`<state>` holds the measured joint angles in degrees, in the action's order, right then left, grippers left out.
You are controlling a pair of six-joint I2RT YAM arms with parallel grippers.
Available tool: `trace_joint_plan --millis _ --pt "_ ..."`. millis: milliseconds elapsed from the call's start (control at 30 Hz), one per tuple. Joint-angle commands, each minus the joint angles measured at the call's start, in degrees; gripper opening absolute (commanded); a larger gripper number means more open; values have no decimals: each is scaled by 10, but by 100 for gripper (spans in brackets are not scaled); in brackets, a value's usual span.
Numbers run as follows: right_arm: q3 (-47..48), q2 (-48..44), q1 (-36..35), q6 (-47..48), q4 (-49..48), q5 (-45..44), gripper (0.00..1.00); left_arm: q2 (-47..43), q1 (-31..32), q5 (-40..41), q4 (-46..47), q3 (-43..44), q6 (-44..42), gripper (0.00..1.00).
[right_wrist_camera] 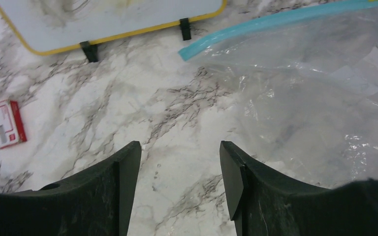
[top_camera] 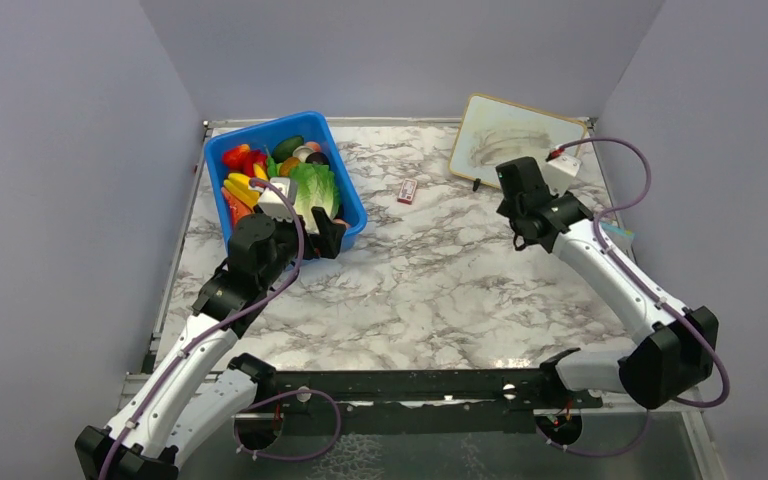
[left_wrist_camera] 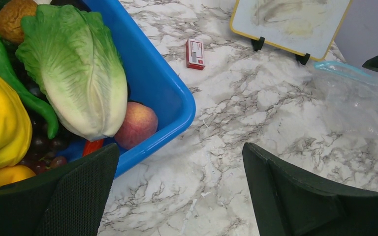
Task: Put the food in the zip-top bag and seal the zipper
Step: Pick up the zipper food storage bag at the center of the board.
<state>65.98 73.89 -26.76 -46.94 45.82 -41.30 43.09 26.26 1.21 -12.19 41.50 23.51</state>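
Note:
The food lies in a blue bin: a green lettuce [top_camera: 314, 190] [left_wrist_camera: 74, 69], a peach [left_wrist_camera: 137, 124], a yellow piece [left_wrist_camera: 0, 123] and several more. My left gripper [top_camera: 322, 238] [left_wrist_camera: 179, 152] hovers open at the bin's near right corner, one finger over the bin, bare marble between the jaws. The clear zip-top bag [right_wrist_camera: 315, 98] [left_wrist_camera: 359, 103] lies flat at the table's right side, its light-blue zipper [right_wrist_camera: 275, 22] toward the back. My right gripper [top_camera: 525, 238] [right_wrist_camera: 179, 150] hangs over the marble just left of the bag, jaws apart and holding nothing.
The blue bin [top_camera: 348, 180] stands at the back left. A yellow-framed whiteboard [top_camera: 510, 140] leans at the back right on black feet. A small red-and-white box [top_camera: 407, 191] lies between the two. Grey walls close in the table on three sides.

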Motion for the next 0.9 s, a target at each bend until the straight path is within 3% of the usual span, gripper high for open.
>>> trace_joint_plan --millis 0,533,733,867 --pt "14 27 50 -38 -23 -3 59 -4 1 13 -5 -2 6 100" --pt "75 196 181 -145 -66 46 58 -17 1 10 -10 -5 1 100" --pt "110 255 211 -215 -16 71 59 -20 1 13 -14 -3 0 100" --pt "127 288 222 -219 -11 75 66 -20 1 13 -14 -2 -2 100"
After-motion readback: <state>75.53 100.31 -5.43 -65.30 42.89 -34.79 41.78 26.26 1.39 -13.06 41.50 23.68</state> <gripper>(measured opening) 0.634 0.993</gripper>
